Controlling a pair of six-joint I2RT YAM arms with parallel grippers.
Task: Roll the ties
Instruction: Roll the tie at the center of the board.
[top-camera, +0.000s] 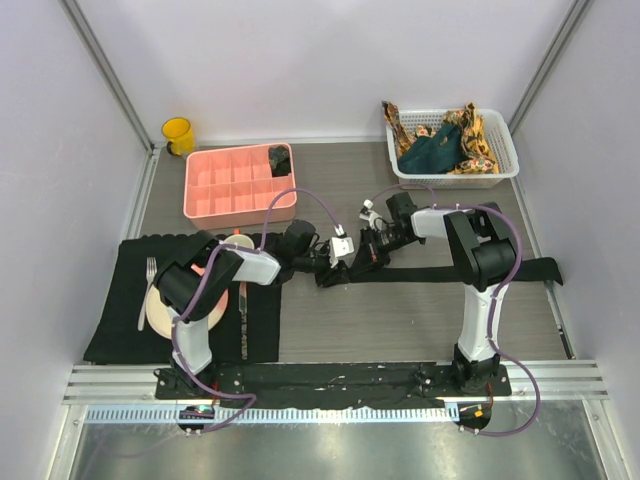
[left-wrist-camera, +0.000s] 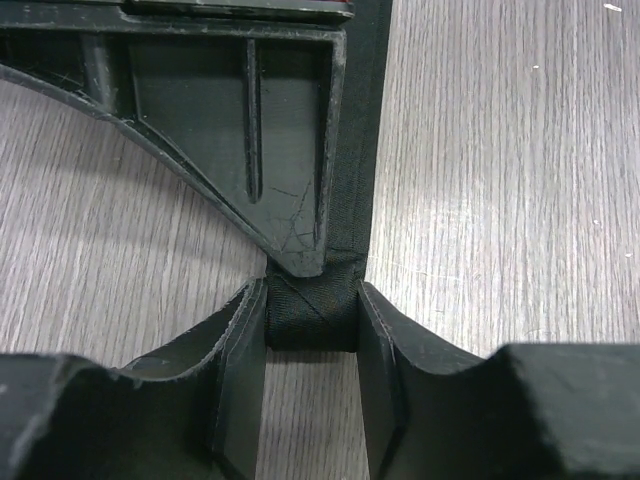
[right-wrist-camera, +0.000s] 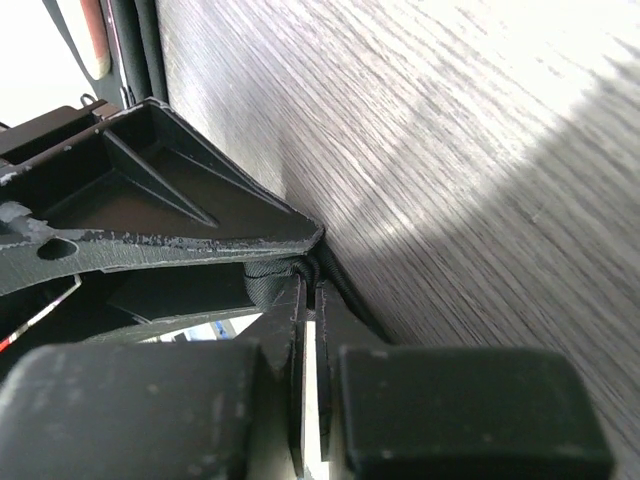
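Note:
A plain black tie (top-camera: 450, 272) lies flat across the table, running right from the middle. Its left end is wound into a small roll (left-wrist-camera: 311, 315). My left gripper (top-camera: 322, 268) is shut on this roll, with a finger (left-wrist-camera: 240, 370) pressed against each side. My right gripper (top-camera: 354, 271) meets it from the right and pinches the tie fabric (right-wrist-camera: 268, 285) at the roll between nearly closed fingertips (right-wrist-camera: 310, 300). The flat strip (left-wrist-camera: 375, 100) leads away from the roll. A dark teal tie (top-camera: 430, 152) and orange-yellow patterned ties (top-camera: 478, 140) lie in a white basket (top-camera: 505, 168).
A pink divided tray (top-camera: 225, 190) stands at the back left with a dark roll (top-camera: 280, 158) in one compartment. A yellow mug (top-camera: 178, 135) is behind it. A black mat (top-camera: 120, 320) at the left holds a plate (top-camera: 160, 312) and fork (top-camera: 148, 285).

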